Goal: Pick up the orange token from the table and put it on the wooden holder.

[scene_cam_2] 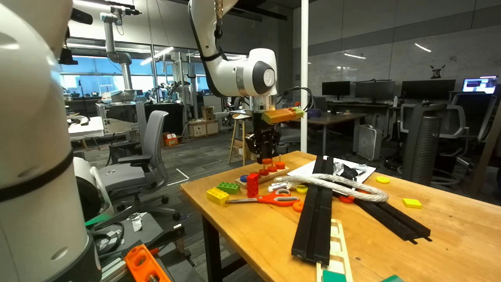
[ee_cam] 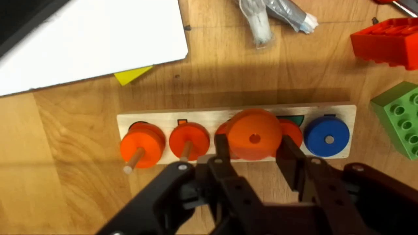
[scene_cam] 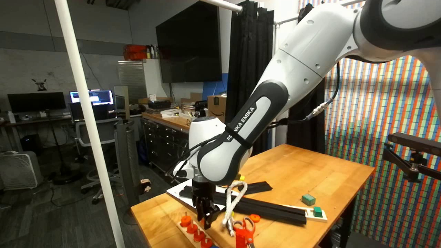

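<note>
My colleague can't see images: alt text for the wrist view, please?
The gripper holds an orange token over a wooden holder bearing red-orange discs and, at its right end, a blue disc. A green block and a red block sit at right; a white panel lies upper left.

orange token [ee_cam: 254,127]: round disc, centre hole, held above wooden holder [ee_cam: 209,117] | wooden holder: pale pegged strip, near table [scene_cam_2: 250,227] edge

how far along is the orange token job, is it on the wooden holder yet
Done: the pickup, since the orange token sits clamped in the pincer. In hand: the placing; the token hangs above the wooden holder, with nothing poking through its centre hole, so it seems not yet seated. Remaining: probably lining it up, lowering it and opening the pincer.
</note>
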Controlling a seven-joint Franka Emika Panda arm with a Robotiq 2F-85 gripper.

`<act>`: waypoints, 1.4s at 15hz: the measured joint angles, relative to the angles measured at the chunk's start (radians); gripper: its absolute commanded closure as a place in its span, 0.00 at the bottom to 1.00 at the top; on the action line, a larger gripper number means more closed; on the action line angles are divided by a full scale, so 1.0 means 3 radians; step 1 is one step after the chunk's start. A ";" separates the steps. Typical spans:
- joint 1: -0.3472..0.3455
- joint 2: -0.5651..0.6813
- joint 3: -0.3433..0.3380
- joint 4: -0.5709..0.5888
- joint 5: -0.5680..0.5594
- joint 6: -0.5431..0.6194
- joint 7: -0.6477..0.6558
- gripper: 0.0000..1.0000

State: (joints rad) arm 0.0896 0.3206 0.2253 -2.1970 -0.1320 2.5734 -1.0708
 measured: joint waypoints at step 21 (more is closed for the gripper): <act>-0.0112 0.0142 0.0159 0.0175 0.0545 -0.0126 -0.0348 0.76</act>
State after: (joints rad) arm 0.0561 0.3633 0.2730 -2.1446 0.0315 2.5357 -1.1752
